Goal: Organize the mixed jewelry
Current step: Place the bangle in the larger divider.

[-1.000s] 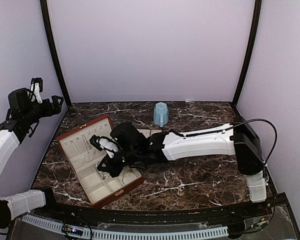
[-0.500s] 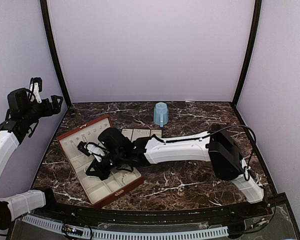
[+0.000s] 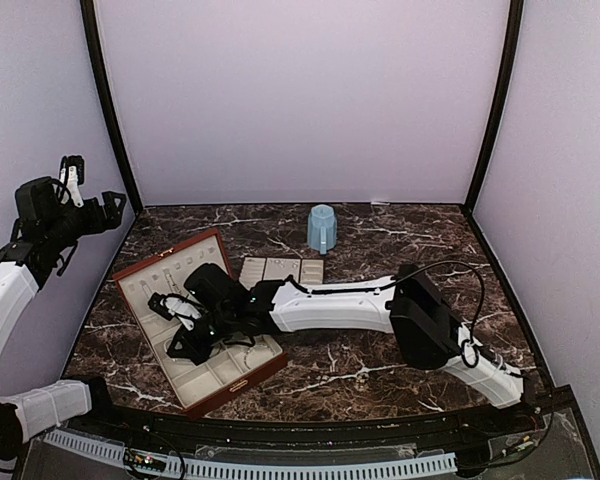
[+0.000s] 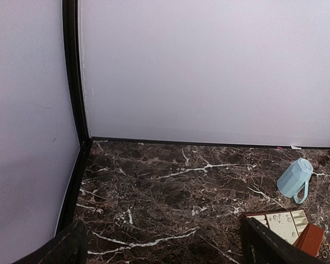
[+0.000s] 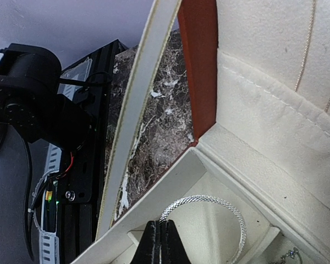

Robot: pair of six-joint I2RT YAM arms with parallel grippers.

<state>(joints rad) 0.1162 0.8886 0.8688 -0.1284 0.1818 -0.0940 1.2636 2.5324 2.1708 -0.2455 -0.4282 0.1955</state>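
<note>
My right gripper (image 5: 158, 223) is shut on the rim of a silver mesh bracelet hoop (image 5: 206, 199), which hangs just inside a corner compartment of the reddish-brown box (image 5: 201, 66). Thin chains (image 5: 305, 49) lie against the cream lining of the box's lid. From above, the right gripper (image 3: 178, 330) reaches over the left side of the open box (image 3: 140, 270), and the hoop is too small to make out there. My left gripper (image 3: 92, 188) is raised at the far left, open and holding nothing; its fingers (image 4: 66, 247) frame bare table.
A cream slotted tray (image 3: 280, 270) lies just behind the box. A light blue mug (image 3: 322, 228) stands further back and shows again in the left wrist view (image 4: 295, 177). The right arm stretches across the middle of the marble table (image 3: 400, 370). Black posts and pale walls enclose the table.
The right arm has moved slightly left and down, keeping its shut gripper over the box's left side. The left arm has not moved.
</note>
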